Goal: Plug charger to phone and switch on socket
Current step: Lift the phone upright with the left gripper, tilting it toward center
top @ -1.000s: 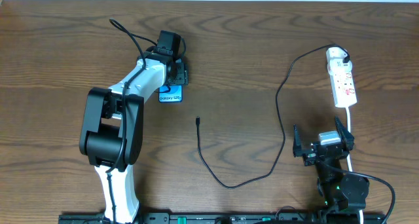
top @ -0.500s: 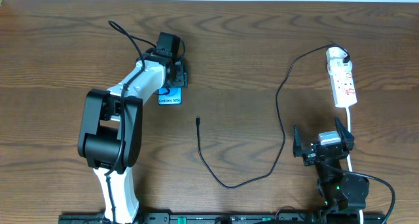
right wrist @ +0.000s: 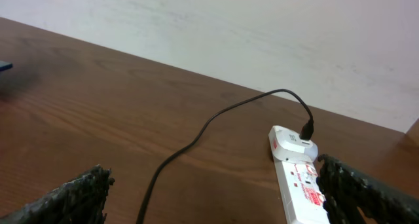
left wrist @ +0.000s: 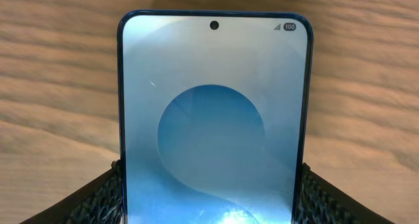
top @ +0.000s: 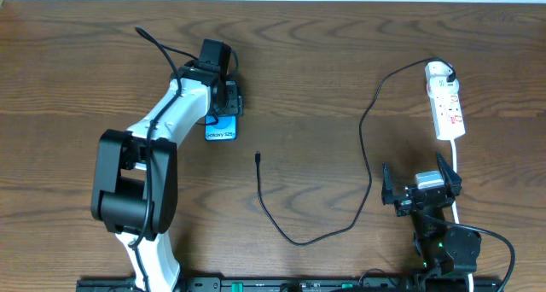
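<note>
The phone (top: 220, 131) is held just above the table's back left with its lit white and blue screen up, and it fills the left wrist view (left wrist: 213, 119). My left gripper (top: 225, 107) (left wrist: 211, 207) is shut on the phone, one finger against each long edge. The charger's black cable (top: 307, 238) runs from its loose connector tip (top: 258, 158) mid-table to its plug (top: 446, 70) (right wrist: 308, 128) in the round end of the white socket (top: 448, 104) (right wrist: 302, 188). My right gripper (top: 417, 174) (right wrist: 216, 198) stands open and holds nothing, on the near side of the socket.
The socket's thick white cord (top: 456, 177) runs toward the front past the right gripper. The charger cable (right wrist: 196, 135) curves across the wood to the left of the right gripper. A pale wall (right wrist: 229, 34) rises behind the table's far edge.
The left arm's elbow has swung to the left, and the phone in its gripper has risen a little. The right arm and the cable have not moved.
</note>
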`<move>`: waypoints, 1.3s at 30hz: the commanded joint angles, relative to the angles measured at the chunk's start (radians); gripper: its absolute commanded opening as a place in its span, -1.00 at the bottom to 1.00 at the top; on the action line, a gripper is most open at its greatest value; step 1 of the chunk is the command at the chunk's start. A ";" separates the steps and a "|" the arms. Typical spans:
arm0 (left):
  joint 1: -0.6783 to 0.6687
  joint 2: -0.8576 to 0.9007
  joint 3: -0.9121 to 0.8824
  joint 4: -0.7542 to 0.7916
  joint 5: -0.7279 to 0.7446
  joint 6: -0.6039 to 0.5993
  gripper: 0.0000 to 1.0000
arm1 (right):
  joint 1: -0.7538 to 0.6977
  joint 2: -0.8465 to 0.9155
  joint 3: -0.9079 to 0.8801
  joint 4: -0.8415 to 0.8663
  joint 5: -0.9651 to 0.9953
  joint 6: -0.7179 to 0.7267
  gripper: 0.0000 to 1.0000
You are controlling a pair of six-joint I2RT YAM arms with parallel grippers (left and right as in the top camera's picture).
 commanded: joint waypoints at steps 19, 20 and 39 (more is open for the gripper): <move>0.005 -0.365 0.003 -0.251 0.237 -0.264 0.35 | 0.006 -0.006 -0.004 0.000 0.000 0.010 0.98; 0.005 -0.370 0.003 -0.260 0.237 -0.288 0.35 | 0.006 -0.006 -0.004 0.000 0.000 0.010 0.98; 0.005 -0.372 0.003 -0.334 0.465 -0.525 0.36 | 0.006 -0.006 -0.004 0.000 0.001 0.009 0.98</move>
